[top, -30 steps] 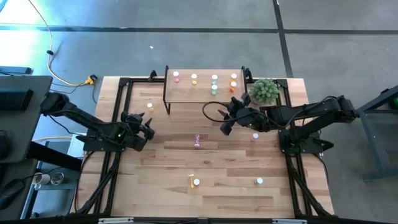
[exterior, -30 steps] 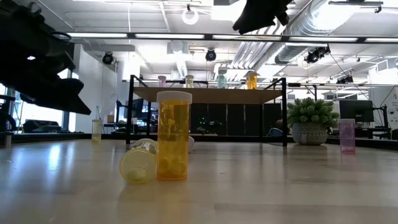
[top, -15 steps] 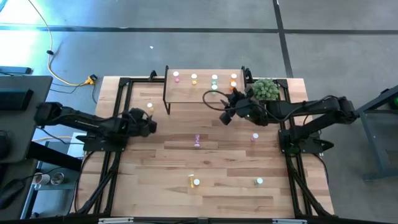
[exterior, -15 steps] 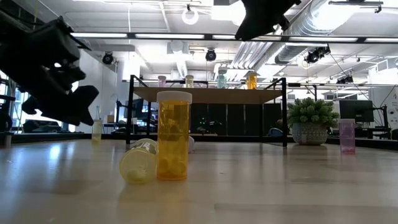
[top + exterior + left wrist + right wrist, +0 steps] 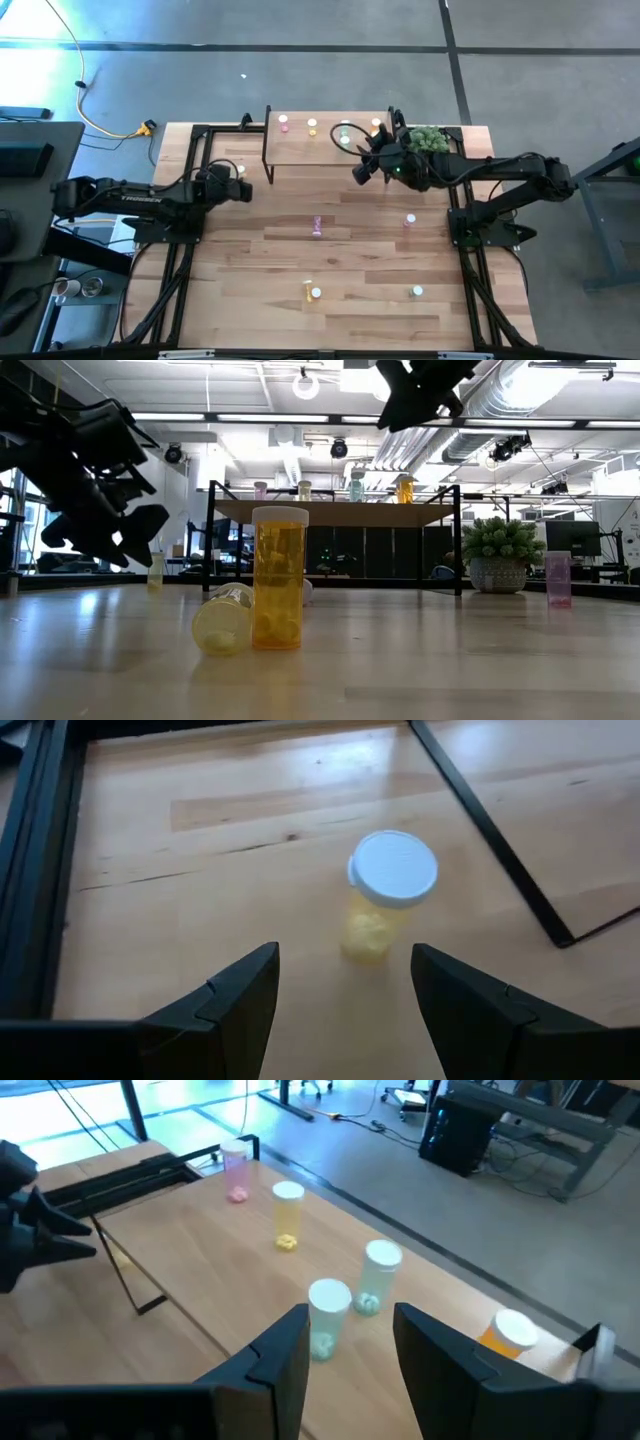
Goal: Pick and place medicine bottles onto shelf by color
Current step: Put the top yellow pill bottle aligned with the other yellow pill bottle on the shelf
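Wooden surface [image 5: 250, 810]: yellow bottle [image 5: 385, 900] upright ahead of open left claw [image 5: 345, 990]. Likely light, rigid, slick; grip body below cap. Right claw [image 5: 350, 1350] open, empty, above shelf [image 5: 200, 1270].

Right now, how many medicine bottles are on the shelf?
5 on the shelf: pink bottle at one end, then yellow bottle, green bottle with a second green bottle beside it, orange bottle last. Others may be hidden.

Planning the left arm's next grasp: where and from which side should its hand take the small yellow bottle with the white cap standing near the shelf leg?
Grip the small yellow bottle around its body just below the white cap, coming from above: it stands upright and alone, already centred ahead of the open left hand.
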`<state>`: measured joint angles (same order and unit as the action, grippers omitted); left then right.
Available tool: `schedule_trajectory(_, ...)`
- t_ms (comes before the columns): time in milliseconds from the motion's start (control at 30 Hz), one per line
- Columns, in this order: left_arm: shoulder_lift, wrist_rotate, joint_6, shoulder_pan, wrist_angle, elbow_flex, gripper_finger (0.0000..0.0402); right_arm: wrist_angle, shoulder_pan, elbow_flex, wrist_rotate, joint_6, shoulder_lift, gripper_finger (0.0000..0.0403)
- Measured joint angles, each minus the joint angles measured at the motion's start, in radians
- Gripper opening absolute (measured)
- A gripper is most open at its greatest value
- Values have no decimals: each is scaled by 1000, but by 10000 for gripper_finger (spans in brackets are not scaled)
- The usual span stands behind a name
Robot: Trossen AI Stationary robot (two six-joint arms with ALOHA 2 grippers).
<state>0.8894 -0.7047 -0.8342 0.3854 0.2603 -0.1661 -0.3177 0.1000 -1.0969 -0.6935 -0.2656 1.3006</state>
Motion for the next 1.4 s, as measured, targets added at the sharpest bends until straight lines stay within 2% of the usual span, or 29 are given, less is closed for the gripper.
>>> schedule_trajectory(300, 1, 73, 134, 88, -106, 0, 216, 14, 39, 0, 50, -31, 0, 138)
schedule_trajectory(667, 1, 175, 184, 174, -109, -1, 216, 22, 44, 0, 51, -48, 0, 138)
schedule_trajectory(1000, 1, 205, 239, 209, -109, -1, 216, 54, 44, 0, 51, -48, 0, 138)
schedule_trajectory(1267, 1, 331, 281, 217, -146, -1, 216, 54, 44, 0, 51, -51, 0, 138)
schedule_trajectory(1400, 1, 316, 298, 218, -147, -1, 216, 54, 44, 0, 51, -51, 0, 138)
